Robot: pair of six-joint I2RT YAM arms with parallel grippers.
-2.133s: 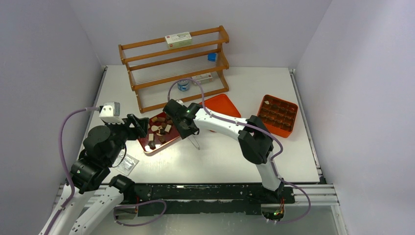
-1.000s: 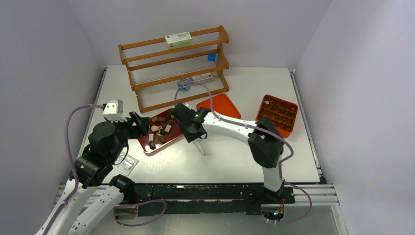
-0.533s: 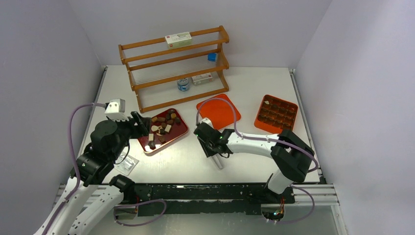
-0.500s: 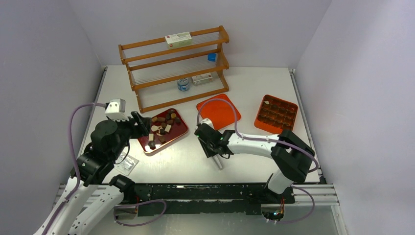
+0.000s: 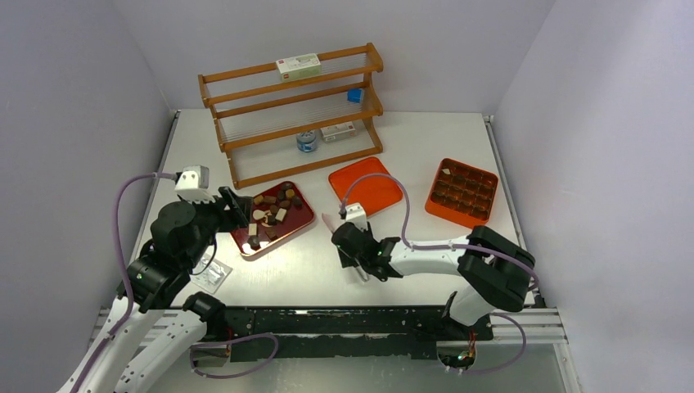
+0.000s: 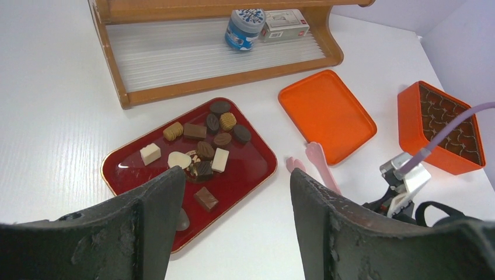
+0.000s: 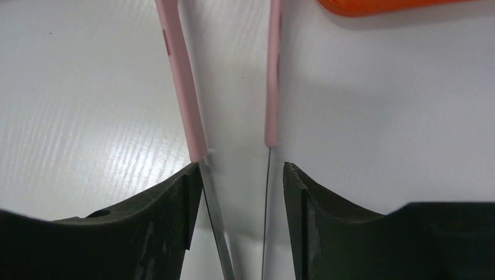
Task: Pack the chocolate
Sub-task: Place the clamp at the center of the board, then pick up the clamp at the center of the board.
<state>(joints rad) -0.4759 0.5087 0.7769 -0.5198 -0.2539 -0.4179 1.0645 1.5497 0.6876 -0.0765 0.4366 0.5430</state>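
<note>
now left pincer gapes by thirteen-odd chocolates, right pincer spread astride one tongs.

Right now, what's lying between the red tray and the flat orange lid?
The tips of the pink tongs, on otherwise bare table, between the red tray and orange lid. The left wrist view shows it best.
</note>
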